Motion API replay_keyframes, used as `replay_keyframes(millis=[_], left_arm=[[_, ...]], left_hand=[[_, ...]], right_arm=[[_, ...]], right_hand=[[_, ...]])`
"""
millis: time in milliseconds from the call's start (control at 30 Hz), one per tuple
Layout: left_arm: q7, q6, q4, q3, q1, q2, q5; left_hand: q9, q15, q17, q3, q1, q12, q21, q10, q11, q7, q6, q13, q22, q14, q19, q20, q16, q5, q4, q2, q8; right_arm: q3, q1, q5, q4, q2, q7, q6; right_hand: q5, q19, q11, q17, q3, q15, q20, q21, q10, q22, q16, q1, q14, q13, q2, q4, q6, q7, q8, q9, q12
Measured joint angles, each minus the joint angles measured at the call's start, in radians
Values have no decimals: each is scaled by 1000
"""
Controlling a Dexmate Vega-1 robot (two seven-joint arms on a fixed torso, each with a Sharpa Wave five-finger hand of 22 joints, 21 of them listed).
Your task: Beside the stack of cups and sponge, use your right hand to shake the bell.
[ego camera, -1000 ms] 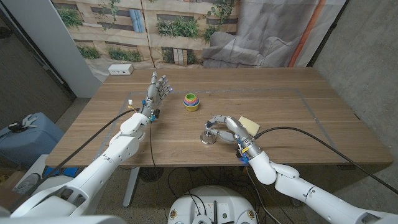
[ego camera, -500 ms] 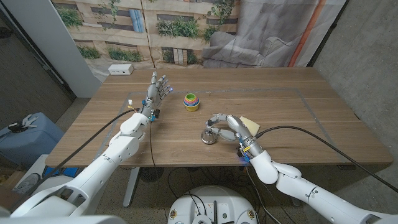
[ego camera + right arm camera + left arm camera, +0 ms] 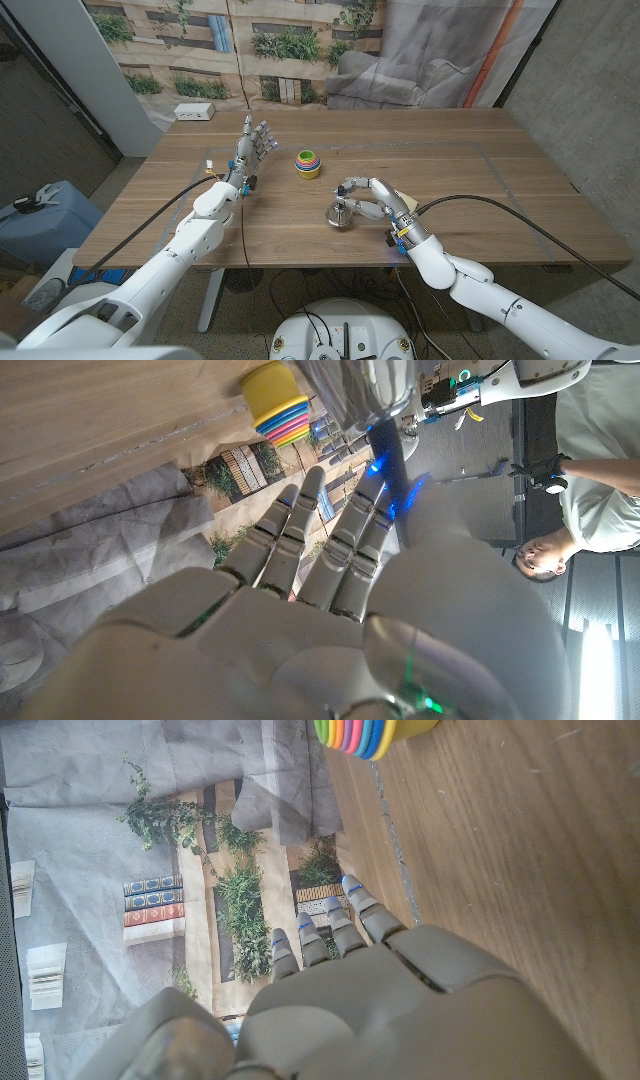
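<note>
Two hands over the tabletop, the right one at the bell

Two robot arms reach onto the wooden tabletop [image 3: 480, 190] in the head view. The right hand [image 3: 372, 198] sits near the middle, its fingers [image 3: 350, 186] curled over the top of a small silver bell [image 3: 338, 215], which hangs from the fingers just off the wood. The fingers are bent around the bell's upper part and hold it. A pale yellow sponge [image 3: 402, 198] lies just behind and to the right of this hand, partly covered by it.

The stack of cups [image 3: 308, 163], ringed in bright colours, stands upright farther back, near the bell but apart from it, between the two hands. In the right wrist view the same stack [image 3: 275, 405] shows beyond the right hand's outstretched fingers [image 3: 345, 540].

The left hand [image 3: 251, 150] stands on its edge to the left of the cups, fingers apart and pointing away from the robot, holding nothing. The left wrist view shows those fingers [image 3: 345, 920] spread above the wood, with the cups [image 3: 370, 732] beyond them.

A person [image 3: 590, 510] shows at the edge of the right wrist view.
</note>
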Motion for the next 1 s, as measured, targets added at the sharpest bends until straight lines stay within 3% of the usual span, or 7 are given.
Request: replay_keyframes(millis=[433,1000], left_arm=[[0,0,0,0,0,0,0],[0,0,0,0,0,1,0]], left_hand=[[0,0,0,0,0,0,0,0,0,0,0,0,0,0,0,0,0,0,0,0,0],[0,0,0,0,0,0,0,0,0,0,0,0,0,0,0,0,0,0,0,0,0]], right_arm=[[54,-2,59,-24,-6,59,28],[102,45,149,4,15,153,63]], right_hand=[[0,-13,0,-9,-2,0,2,-8,11,-2,-10,-10,3,-4,10,10,0,0,-4,-1,-1],[-3,-13,0,-13,-6,4,2,-8,11,-2,-17,-24,7,-4,10,14,3,7,-8,0,-8]])
